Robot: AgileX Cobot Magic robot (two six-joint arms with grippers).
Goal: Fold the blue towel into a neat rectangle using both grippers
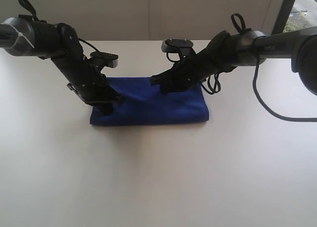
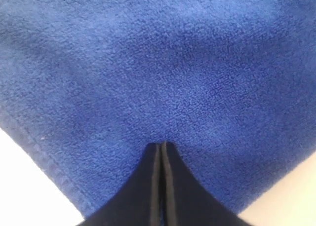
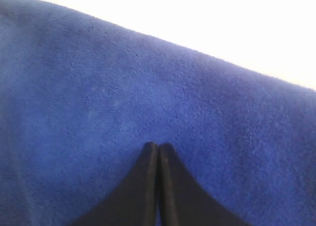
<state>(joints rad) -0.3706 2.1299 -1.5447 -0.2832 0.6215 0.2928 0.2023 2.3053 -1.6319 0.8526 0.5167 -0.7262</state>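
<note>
Both pairs of fingers are down at the towel [image 1: 158, 110], which lies flat on the white worktop [image 1: 158, 182] a little beyond the middle, with its long sides running across the exterior view. It shows as a compact blue rectangle with fairly straight edges and a soft crease across its top face.

The left fingers [image 2: 149, 171] are pressed together, with only a thin seam between them. Their tips sit on or just above the pile; I cannot tell which. In the exterior view they come down on the left part of the towel, near its left end. A stitched hem [image 2: 37, 149] runs along the towel edge beside them, and bare worktop shows past it.

The right fingers [image 3: 146, 174] are likewise pressed together, their tips at the blue pile, near an edge of the towel with bright worktop beyond it. In the exterior view they reach in from the right and meet the towel near the middle of its far edge. A black cable [image 1: 267, 105] loops from the right arm [image 1: 257, 41] over the worktop. The two pairs of fingers are apart, with open cloth between them.
</note>
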